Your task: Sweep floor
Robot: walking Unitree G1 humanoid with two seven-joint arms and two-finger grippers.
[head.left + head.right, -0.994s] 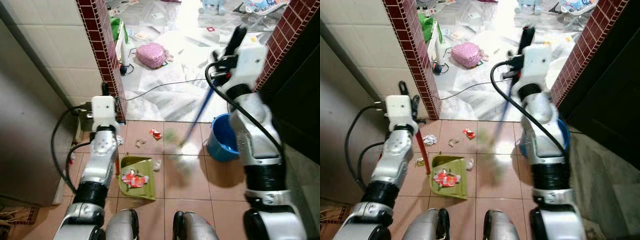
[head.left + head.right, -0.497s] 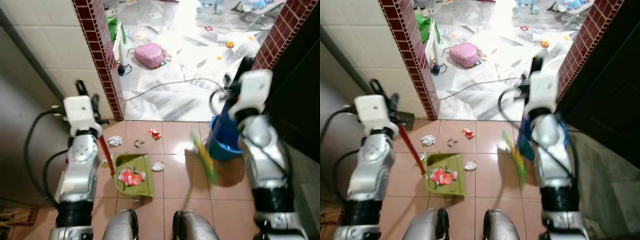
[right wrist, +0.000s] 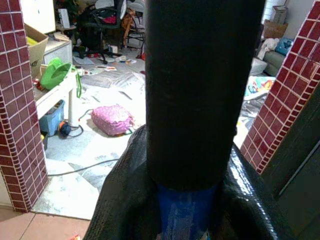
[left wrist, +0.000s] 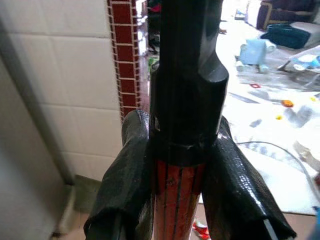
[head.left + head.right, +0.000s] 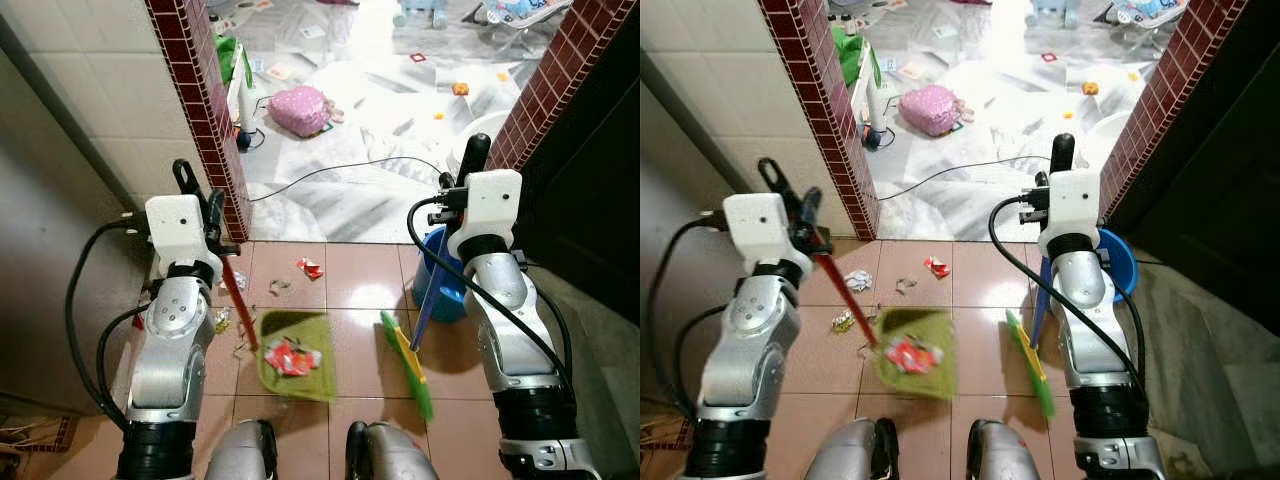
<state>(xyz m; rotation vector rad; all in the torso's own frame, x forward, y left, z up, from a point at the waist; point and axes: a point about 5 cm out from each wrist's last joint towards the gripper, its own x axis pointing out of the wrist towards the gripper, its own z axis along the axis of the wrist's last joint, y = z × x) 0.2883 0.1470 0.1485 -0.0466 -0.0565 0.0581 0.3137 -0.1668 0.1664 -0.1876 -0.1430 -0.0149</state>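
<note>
the dustpan (image 5: 296, 352) is olive green with a red handle (image 5: 238, 296) and holds red-and-white scraps (image 5: 290, 357). the broom (image 5: 408, 362) has a green and yellow head on a blue stick. the bucket (image 5: 448, 290) is blue. floor tiles (image 5: 350, 280) are salmon pink. the brick pillar (image 5: 205, 110) is dark red with pale joints; the bag (image 5: 303, 108) beyond is pink.
</note>
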